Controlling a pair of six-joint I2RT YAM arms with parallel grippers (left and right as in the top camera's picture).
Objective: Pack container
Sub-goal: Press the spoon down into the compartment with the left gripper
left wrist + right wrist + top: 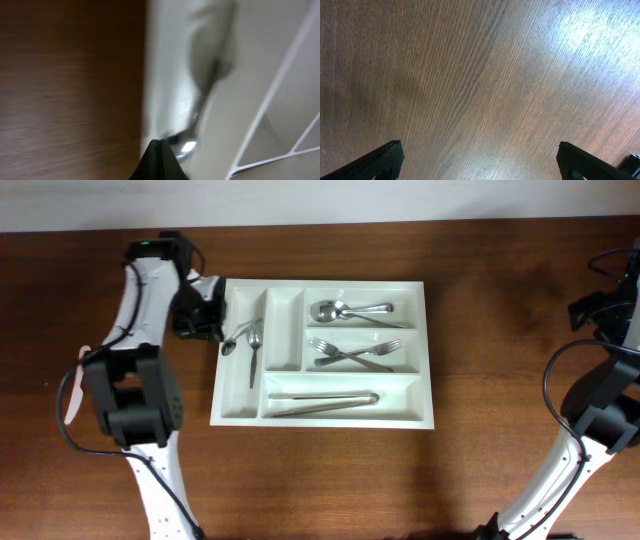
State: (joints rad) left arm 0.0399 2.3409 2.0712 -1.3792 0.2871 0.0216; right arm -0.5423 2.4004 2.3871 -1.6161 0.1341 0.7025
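Note:
The white five-compartment container point(428, 360) lies in the middle of the table. My left gripper point(212, 323) is at its upper left corner, over the left rim. In the left wrist view its fingers point(159, 145) are closed to a point at the bowl end of a spoon point(200, 100). The spoon point(234, 340) lies slanted inside the left narrow compartment. The tray wall point(165, 75) is blurred there. My right gripper point(480, 160) is open and empty above bare wood, at the far right point(603, 305), away from the tray.
Spoons point(350, 310) lie in the top long compartment, forks point(352, 352) in the middle one and tongs point(322, 400) in the bottom one. A fork point(254, 360) lies in the left narrow compartment. The second narrow compartment holds nothing. Cables hang at the right edge.

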